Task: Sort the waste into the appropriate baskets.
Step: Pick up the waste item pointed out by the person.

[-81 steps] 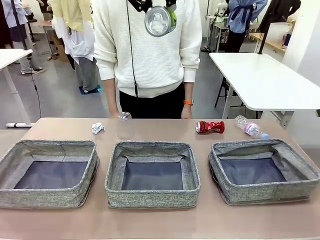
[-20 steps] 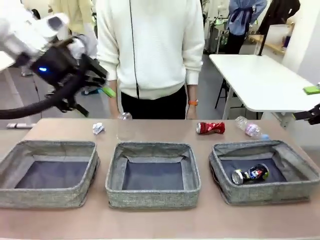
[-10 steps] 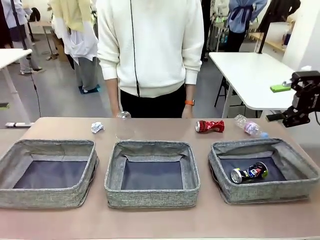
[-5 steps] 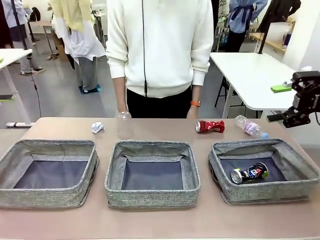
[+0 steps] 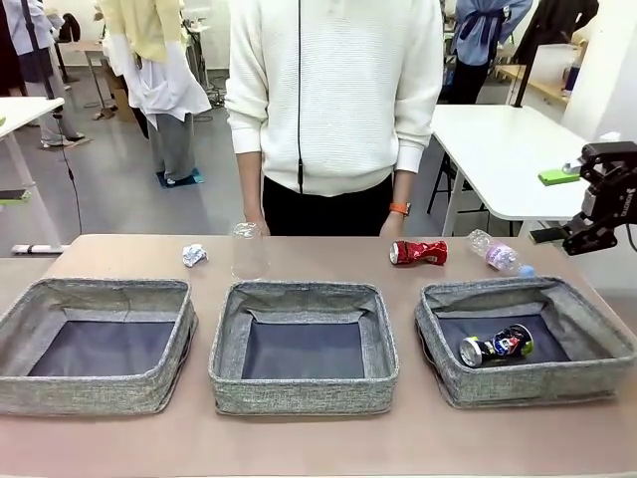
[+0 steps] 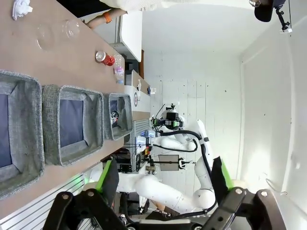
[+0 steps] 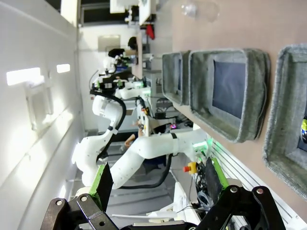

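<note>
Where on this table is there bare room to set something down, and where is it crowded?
Bare: the far strip between the clear cup and the red can, and the near strip of table in front of the baskets. Crowded: far right, where red can and bottle lie behind the right basket; gaps between baskets are narrow.

The three low square woven-fabric baskets [image 5: 100,393] [image 5: 304,395] [image 5: 518,386] are mottled grey, lined dark grey, on a pale brown tabletop [image 5: 318,443]. Beside the crushed red can [image 5: 418,252], the clear plastic bottle [image 5: 495,255] bears a label that looks pinkish; the crushed dark blue-silver can [image 5: 496,346] shows bright print; the crumpled paper ball [image 5: 194,255] is white.
</note>
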You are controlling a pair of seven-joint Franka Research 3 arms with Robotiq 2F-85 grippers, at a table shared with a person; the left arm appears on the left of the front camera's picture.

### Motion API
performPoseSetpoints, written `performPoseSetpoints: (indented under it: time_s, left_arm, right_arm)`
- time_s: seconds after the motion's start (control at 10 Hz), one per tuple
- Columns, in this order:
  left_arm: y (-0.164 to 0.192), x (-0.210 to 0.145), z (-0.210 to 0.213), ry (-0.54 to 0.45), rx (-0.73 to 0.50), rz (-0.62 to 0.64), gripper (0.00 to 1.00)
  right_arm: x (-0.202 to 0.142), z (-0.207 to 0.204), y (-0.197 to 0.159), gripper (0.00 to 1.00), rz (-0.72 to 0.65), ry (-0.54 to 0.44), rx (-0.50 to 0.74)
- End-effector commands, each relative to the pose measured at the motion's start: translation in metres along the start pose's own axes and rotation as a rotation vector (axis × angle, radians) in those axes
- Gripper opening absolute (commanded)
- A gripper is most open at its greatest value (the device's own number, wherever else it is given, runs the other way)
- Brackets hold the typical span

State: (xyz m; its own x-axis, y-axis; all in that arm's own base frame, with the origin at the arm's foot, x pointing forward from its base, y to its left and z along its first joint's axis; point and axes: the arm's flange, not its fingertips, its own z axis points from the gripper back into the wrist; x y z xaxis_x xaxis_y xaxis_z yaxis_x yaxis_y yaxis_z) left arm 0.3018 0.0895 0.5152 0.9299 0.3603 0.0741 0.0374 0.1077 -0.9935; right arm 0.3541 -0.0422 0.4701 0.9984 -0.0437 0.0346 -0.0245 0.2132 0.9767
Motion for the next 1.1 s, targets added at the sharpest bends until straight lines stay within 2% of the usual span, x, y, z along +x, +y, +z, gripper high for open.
performPoseSetpoints:
  time_s: [0.0,1.0]
  left_arm:
    - [-0.002,-0.0016,-0.0006,0.0,-0.022,-0.005,1.0]
    - [-0.002,-0.0016,-0.0006,0.0,-0.022,-0.005,1.0]
  right_arm:
    - [-0.0013,-0.0014,0.0012,1.0,0.005,0.011,0.004]
    - [-0.0013,-0.0014,0.0012,1.0,0.005,0.011,0.004]
